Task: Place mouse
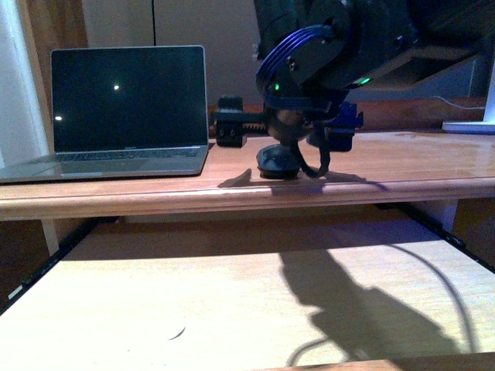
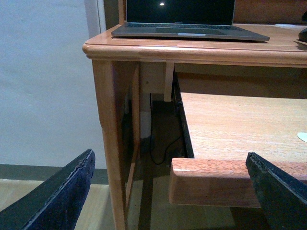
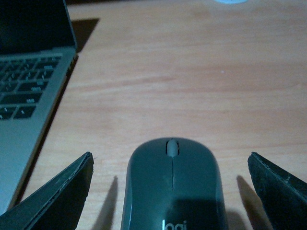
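Observation:
The dark grey mouse (image 1: 276,162) rests on the wooden desk top (image 1: 418,166), to the right of the laptop. In the right wrist view the mouse (image 3: 171,187) lies flat with its scroll wheel and a faint logo showing. My right gripper (image 3: 170,155) is open and straddles the mouse; both fingers stand apart from its sides. From the front, the right gripper (image 1: 292,165) hangs down over the mouse. My left gripper (image 2: 170,154) is open and holds nothing, low by the desk's front left leg. The mouse (image 2: 303,34) shows only at that view's edge.
An open laptop (image 1: 128,108) with a dark screen stands on the desk at the left. Behind the mouse hangs part of my black right gripper. A pull-out shelf (image 1: 232,294) extends below the desk top. A white object (image 1: 472,124) lies at the far right.

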